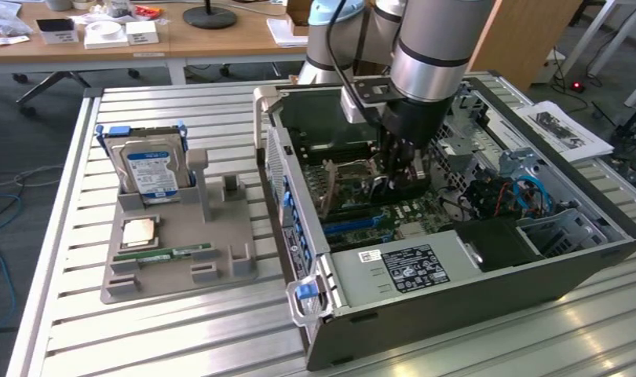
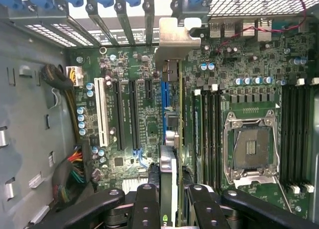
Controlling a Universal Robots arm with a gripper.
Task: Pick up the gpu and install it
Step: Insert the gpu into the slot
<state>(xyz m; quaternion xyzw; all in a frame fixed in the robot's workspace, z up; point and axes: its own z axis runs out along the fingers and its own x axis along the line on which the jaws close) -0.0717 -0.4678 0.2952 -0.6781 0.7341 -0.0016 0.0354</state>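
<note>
Grn mobo [image 2: 144, 114], blue slot [image 2: 163, 97], silver-edged dark gpu [image 2: 170, 139]

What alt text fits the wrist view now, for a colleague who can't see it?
The gripper clamps the gpu, seen edge-on, above the expansion slots of the green motherboard, with the card's metal bracket toward the case's rear slot openings. An empty processor socket lies beside it.

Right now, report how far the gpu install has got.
Done: the gpu is picked up and inside the computer case. In hand: the jaws grip it edge-on, lined up with the blue slot on the motherboard. Left: seating it fully; I cannot tell whether it has entered the slot, and the jaws have not released.
</note>
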